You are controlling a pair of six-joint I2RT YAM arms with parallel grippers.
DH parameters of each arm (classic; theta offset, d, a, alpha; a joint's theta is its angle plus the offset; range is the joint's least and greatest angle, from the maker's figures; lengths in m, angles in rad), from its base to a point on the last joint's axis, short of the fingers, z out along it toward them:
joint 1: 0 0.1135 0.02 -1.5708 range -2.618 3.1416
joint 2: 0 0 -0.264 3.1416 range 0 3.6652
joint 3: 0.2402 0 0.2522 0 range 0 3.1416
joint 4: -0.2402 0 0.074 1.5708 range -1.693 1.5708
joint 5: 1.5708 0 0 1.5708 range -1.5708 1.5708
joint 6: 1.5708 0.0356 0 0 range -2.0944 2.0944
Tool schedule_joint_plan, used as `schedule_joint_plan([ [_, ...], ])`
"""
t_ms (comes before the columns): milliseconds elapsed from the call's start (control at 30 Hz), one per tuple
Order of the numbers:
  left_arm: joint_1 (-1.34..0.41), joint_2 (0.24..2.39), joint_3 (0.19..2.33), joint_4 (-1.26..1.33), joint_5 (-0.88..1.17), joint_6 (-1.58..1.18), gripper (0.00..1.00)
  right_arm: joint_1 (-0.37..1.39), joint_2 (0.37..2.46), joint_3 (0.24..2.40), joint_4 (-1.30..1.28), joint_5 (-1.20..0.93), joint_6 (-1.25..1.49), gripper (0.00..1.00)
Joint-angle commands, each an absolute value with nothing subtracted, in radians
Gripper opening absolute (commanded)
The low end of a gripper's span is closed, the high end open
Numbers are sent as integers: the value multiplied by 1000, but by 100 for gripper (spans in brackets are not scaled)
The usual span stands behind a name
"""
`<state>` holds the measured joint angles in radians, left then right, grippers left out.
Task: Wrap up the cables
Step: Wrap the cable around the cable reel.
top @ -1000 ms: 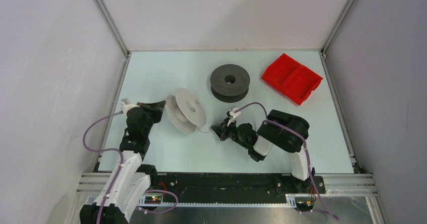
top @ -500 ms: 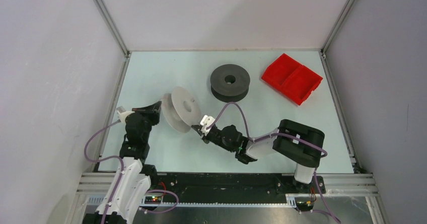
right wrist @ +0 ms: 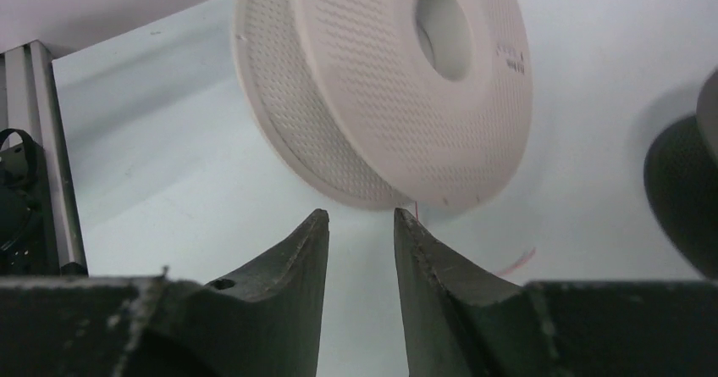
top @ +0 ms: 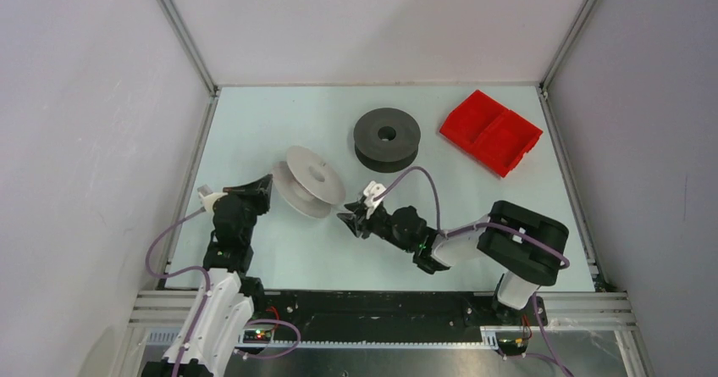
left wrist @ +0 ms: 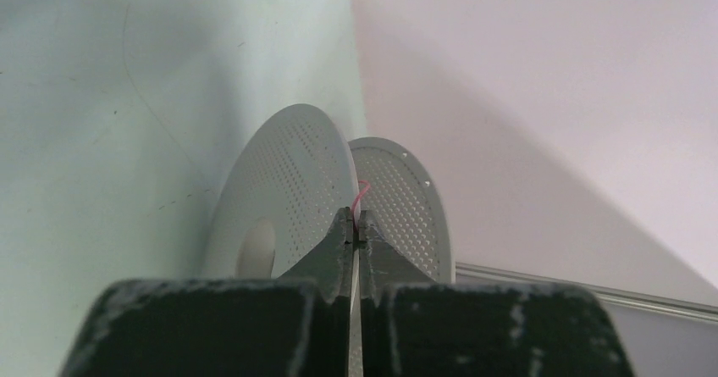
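Observation:
The white spool stands tilted on the table, left of centre. My left gripper is at its left flange. In the left wrist view the gripper sits between the two perforated flanges, shut on a thin pinkish cable strand. My right gripper is just right of the spool, open and empty. In the right wrist view the gripper is just below the spool, with a loose strand on the table beside it. The dark grey spool lies flat further back; its cable does not show.
A red two-compartment tray sits at the back right. White enclosure walls and aluminium rails bound the pale table. The dark spool's edge shows at the right of the right wrist view.
My right gripper reached left up to the white spool, then drew back slightly. The spool shifted a little to the left. My left gripper stayed at the spool's left side.

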<state>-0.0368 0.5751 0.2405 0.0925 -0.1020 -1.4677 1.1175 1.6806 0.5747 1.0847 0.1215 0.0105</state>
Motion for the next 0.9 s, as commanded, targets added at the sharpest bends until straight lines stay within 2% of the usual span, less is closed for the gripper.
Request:
schedule_joint_plan([
  [0,-40,568,237,98,-105,-1487,0,1050,1680,502,1239,7,188,39],
  [200,-41,559,239,93,-113,-1489,0,995,1702,438,1428,-227,216,40],
  [300,-41,557,247,90,-115,-1473,0,947,1722,413,1471,-213,288,44],
  [433,-41,550,248,83,-122,-1465,0,844,1772,423,1471,-164,440,43],
  [700,-41,546,256,73,-121,-1457,0,705,1909,597,1133,-216,636,42],
  [867,-41,548,258,70,-120,-1454,0,701,1977,719,976,-238,659,42],
])
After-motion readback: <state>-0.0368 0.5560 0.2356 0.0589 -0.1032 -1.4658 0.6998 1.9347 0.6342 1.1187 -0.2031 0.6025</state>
